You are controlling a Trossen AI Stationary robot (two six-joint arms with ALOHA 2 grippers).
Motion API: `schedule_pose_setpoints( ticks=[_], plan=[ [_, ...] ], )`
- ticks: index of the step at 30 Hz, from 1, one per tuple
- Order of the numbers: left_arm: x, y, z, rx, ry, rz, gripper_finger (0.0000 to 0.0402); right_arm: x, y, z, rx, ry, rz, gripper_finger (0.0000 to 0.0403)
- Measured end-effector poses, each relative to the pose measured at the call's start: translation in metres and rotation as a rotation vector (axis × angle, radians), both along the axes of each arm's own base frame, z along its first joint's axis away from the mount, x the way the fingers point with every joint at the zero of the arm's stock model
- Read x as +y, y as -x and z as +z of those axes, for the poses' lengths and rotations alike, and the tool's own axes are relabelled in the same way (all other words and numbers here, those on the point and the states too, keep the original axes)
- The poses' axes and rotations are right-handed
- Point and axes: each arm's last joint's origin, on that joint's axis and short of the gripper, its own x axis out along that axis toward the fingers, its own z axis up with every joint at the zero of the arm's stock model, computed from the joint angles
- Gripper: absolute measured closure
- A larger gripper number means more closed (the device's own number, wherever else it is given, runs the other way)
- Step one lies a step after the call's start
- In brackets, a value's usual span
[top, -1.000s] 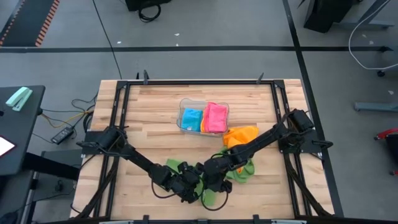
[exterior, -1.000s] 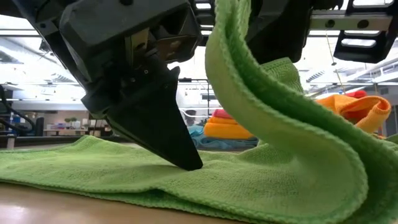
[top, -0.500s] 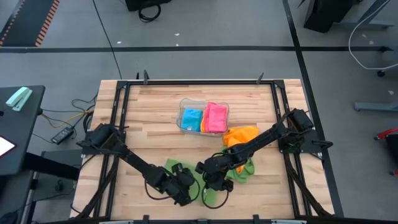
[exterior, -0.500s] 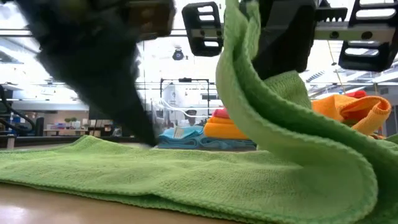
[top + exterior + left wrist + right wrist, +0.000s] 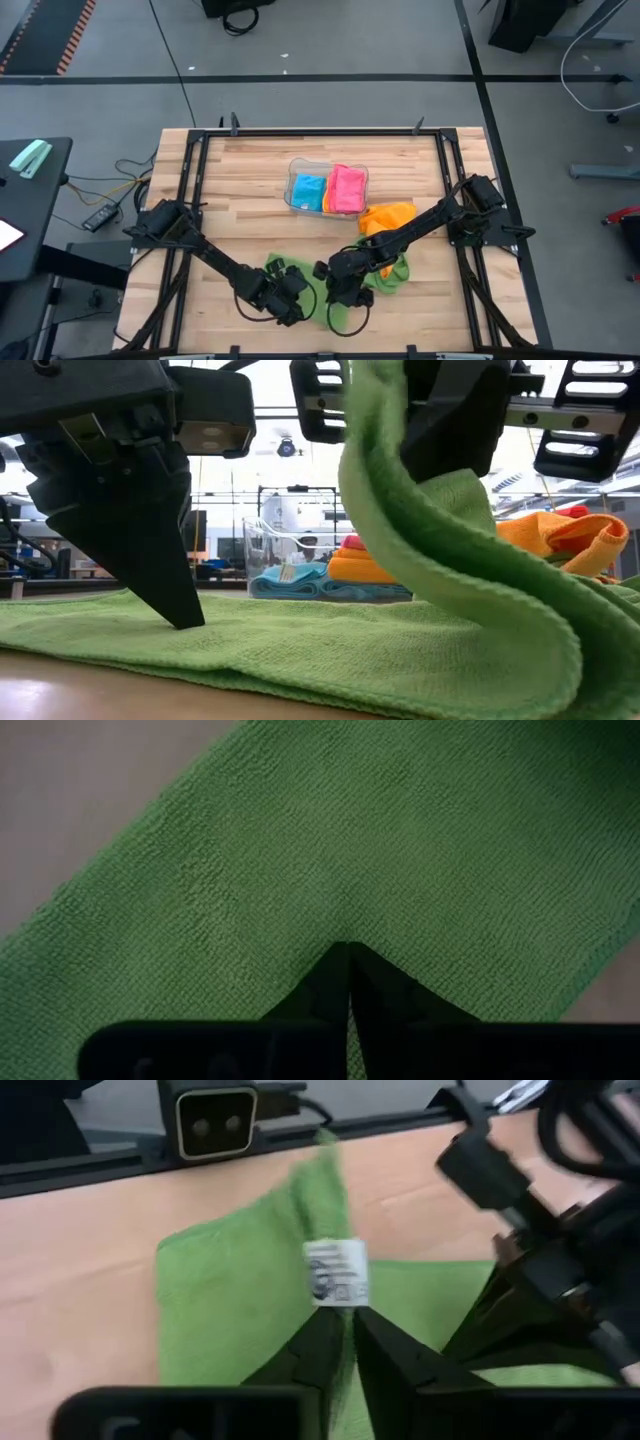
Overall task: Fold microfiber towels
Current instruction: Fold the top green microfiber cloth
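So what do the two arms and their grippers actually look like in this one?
Both arms are dark, near-black, slim jointed links running from bases at the table's side rails. The left gripper ends in matte black wedge-shaped fingers tapering to a point under a boxy black housing. The right gripper has the same pointed black fingers; black slotted brackets show on its body, and dark cables run nearby.

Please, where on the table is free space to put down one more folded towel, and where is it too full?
Bare wood lies along the far edge beyond the clear tray, and in both far corners. The near middle is crowded: the green towel, the orange towel, the left gripper and the right gripper sit close together.
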Motion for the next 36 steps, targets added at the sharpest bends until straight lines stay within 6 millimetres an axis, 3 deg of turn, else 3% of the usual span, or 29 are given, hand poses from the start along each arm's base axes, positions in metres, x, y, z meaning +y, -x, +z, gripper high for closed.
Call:
schedule_pose_setpoints(
  ticks=[9,15,28,36],
  plan=[
    [-0.002,-0.002,0.001,-0.022,0.013,-0.018,0.0386,-0.006,-0.009,0.007,-0.131,0.026,-0.024,0.0285],
    [-0.003,-0.002,0.001,-0.015,0.033,-0.03,0.0378,-0.018,-0.014,0.008,-0.125,0.008,-0.077,0.0252],
    [-0.002,-0.002,0.011,-0.027,0.002,-0.121,0.0383,-0.017,-0.011,0.002,0.007,-0.07,-0.167,0.0257],
    [0.0,-0.002,0.011,-0.015,-0.005,-0.118,0.0382,-0.022,-0.018,-0.03,0.098,-0.096,-0.159,0.0258]
  ],
)
